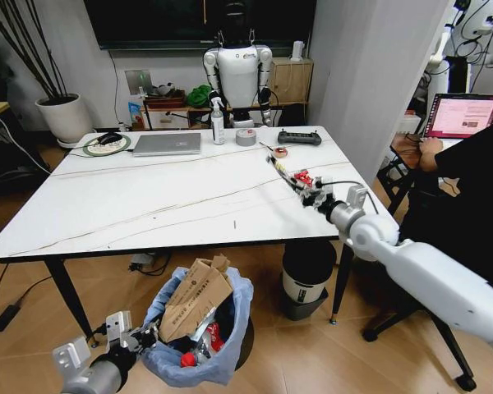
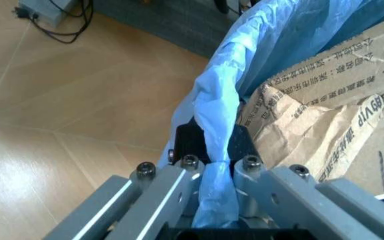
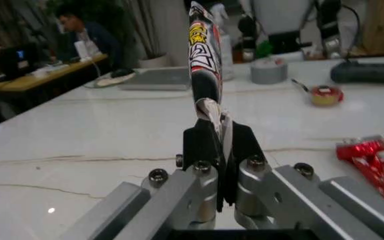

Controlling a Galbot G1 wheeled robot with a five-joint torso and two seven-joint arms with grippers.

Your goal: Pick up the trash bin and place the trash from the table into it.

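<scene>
Nearest the head camera, low at the bottom edge, the left gripper (image 1: 142,338) sits at the rim of the trash bin (image 1: 199,359), below the front edge of the table (image 1: 148,205); seen from the left wrist, its fingers (image 2: 199,145) are clamped on a twisted fold of the light-blue bag (image 2: 219,120) at the bin's lip, over the wooden floor (image 2: 65,100); the bin is already well filled, with torn brown cardboard (image 1: 195,295) standing up out of it and red and white scraps (image 1: 199,351) tucked beside the cardboard lower down; printed lettering on the cardboard shows in the left wrist view, pressed close against the bag's inner side; the right arm reaches in from the right over the table's right half, and the right gripper (image 1: 306,190) hangs just above the white top; seen from the right wrist, its fingers (image 3: 205,145) are pinched shut on the end of a long, narrow snack wrapper (image 3: 202,45) printed in red, white and yellow, which stands up and away from the gripper; a crushed red can (image 3: 369,160) lies on the tabletop just beside that gripper; farther back on the table are a small round red-and-yellow item (image 1: 280,152), a grey tape roll (image 1: 246,137), a spray bottle (image 1: 218,123), a silver laptop (image 1: 167,144) and a black controller-like bar (image 1: 300,138).
</scene>
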